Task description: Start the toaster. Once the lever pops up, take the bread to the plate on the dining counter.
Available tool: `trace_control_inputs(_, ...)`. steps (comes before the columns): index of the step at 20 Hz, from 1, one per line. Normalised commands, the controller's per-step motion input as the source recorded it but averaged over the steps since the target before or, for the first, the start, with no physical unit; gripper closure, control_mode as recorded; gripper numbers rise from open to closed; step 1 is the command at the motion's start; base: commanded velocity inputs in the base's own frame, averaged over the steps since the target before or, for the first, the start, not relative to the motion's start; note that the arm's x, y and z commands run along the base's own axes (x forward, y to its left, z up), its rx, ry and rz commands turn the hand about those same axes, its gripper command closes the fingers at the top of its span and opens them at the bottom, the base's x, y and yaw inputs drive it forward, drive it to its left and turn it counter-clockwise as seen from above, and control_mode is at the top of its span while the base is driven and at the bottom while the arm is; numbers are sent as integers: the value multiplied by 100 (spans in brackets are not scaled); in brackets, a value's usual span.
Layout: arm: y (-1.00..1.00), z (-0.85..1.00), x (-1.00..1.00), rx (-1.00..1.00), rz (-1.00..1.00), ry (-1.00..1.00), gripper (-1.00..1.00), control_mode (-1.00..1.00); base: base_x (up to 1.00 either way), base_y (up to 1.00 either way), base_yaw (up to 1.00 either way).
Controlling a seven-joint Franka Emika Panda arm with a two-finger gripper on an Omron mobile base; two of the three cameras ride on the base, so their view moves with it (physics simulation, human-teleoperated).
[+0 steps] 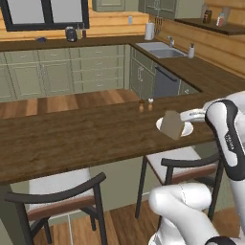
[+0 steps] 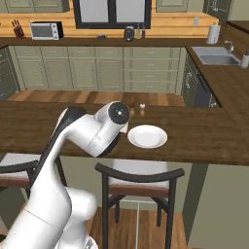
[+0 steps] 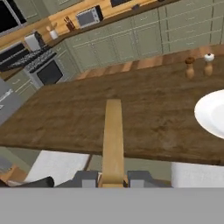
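While the two-finger gripper [image 3: 113,178] is pinching the one flat tan-brown bread slice [image 3: 113,138] by its near edge, the slice is standing on edge, its long axis reaching straight ahead over the dark wood-plank dining counter [image 3: 78,118]. One round white plate [image 3: 213,114] is lying beside it, near two small shakers [image 3: 198,65].
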Motion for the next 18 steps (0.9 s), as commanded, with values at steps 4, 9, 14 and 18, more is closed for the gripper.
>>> trace_control_inputs(4, -39, -18, 77, 0, 18, 1, 100, -100, 0, 0, 0)
trace_control_inputs(9, -43, -22, 88, 0, 17, 5, 100, -100, 0, 0, 0)
trace_control_inputs(14, -53, -8, 99, 0, 13, 13, 100, -100, 0, 0, 0)
trace_control_inputs(18, -78, -28, 73, 0, 9, 17, 100, -100, 0, 0, 0)
